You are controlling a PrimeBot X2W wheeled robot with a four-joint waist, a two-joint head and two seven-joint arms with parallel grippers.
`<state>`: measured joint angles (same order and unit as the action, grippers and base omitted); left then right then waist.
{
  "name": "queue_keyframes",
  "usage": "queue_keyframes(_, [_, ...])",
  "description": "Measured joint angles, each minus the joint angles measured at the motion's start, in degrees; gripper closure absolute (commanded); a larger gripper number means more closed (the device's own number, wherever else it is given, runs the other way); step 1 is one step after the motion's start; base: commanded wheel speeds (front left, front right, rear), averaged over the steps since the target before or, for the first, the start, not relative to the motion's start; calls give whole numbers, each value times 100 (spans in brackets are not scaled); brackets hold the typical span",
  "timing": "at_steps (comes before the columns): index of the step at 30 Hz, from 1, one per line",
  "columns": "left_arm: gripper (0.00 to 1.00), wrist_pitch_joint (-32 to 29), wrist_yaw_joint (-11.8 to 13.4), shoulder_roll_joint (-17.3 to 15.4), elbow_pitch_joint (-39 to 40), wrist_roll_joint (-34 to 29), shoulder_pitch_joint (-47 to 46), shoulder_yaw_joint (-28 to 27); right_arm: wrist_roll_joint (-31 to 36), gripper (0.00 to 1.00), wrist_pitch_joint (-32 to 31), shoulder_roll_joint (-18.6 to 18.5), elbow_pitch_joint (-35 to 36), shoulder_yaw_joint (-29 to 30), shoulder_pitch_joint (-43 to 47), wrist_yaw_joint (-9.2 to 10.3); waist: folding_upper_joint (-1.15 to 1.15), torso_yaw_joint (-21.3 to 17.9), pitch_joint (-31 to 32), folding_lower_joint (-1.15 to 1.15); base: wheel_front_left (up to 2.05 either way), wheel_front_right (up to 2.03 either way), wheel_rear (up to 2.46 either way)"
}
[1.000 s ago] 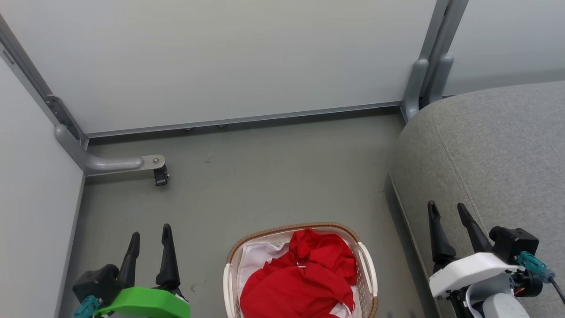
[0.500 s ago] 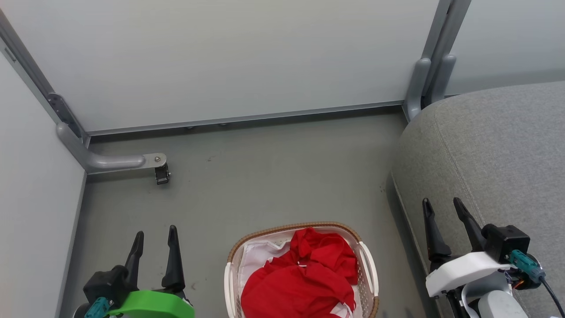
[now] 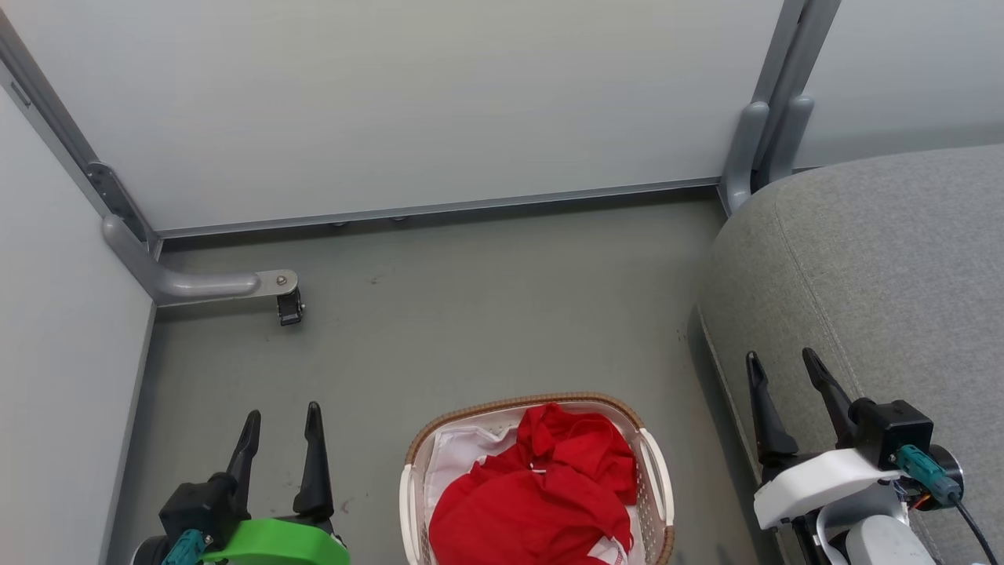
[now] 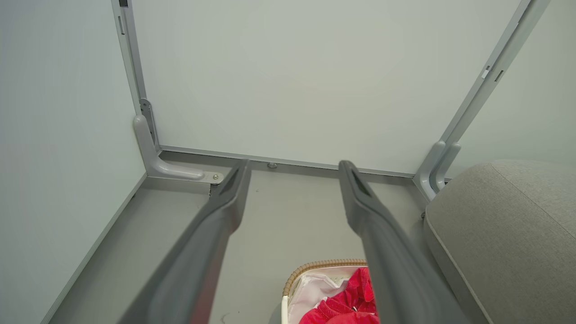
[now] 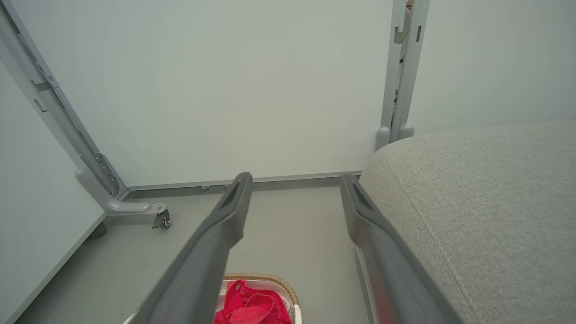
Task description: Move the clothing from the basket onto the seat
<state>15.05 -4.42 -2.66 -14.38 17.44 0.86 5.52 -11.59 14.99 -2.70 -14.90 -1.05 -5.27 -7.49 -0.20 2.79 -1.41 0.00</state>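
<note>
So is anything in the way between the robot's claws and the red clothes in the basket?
Nothing I can see. The clothing lies uncovered in the basket, between the open left gripper and open right gripper.

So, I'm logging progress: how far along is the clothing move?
Nothing looks done: the clothing lies in the basket, and the visible seat bears none. Nothing in hand: left gripper and right gripper are open, clear of it. All the moving is left.

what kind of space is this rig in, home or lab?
Probably a staged test cell, not a home: pale partition panels in grey metal frames with a castor foot. The light-grey woven-fabric sofa cushion and small cream perforated laundry basket of red clothing mimic a living room.
</note>
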Motion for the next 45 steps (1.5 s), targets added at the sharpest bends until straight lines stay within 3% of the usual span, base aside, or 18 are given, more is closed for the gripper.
queue_keyframes(15, [0, 0, -1, -1, -22, 7, 1, 35, -4, 0, 0, -1, 11, 41, -3, 0, 0, -2, -39, 0, 0, 0, 0])
queue_keyframes(25, [0, 8, -51, -3, -56, -64, -142, 345, 8, 0, 1, 0, 93, 347, -180, 0, 0, -3, -314, 0, 0, 0, 0])
queue_keyframes(32, [0, 8, -185, -5, -480, -345, -814, 1054, 160, 0, 1, -1, 326, 767, -584, 0, 0, 18, -836, 0, 0, 0, 0])
queue_keyframes(45, [0, 9, -288, -3, -2103, -625, -2825, 2937, 404, 0, 1, -4, 1227, 1117, -1532, -1, 0, 4, -2400, 1, 0, 0, 0])
